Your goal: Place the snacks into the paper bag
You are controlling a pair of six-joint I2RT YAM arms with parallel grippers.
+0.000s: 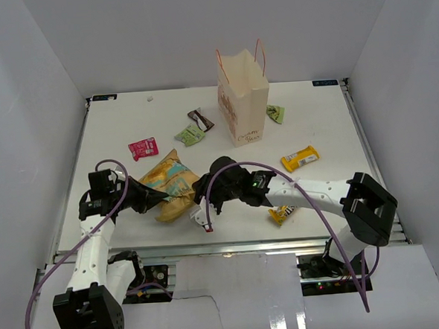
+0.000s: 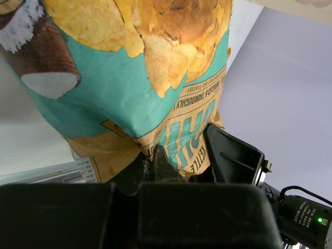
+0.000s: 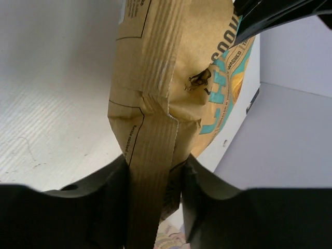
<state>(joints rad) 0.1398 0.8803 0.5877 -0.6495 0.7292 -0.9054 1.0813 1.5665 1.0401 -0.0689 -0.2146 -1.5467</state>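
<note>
The right gripper (image 3: 154, 175) is closing on the crimped seam of the chip bag (image 3: 155, 67) between its fingers. The left gripper (image 2: 152, 158) pinches the bag's printed front. The paper bag (image 1: 243, 107) stands upright well beyond the right gripper.

Seen from above, parts of the chip bag (image 1: 168, 184) lay hidden under the left gripper (image 1: 148, 196) and right gripper (image 1: 199, 203), fingertips indistinct. The left wrist view cut the bag off at its top and left edges; the right wrist view lost its seam top and bottom. The right arm (image 1: 318, 192) covered part of the M&M's pouch (image 1: 282, 216). Print on the paper bag (image 1: 242, 111) was too small to read.
</note>
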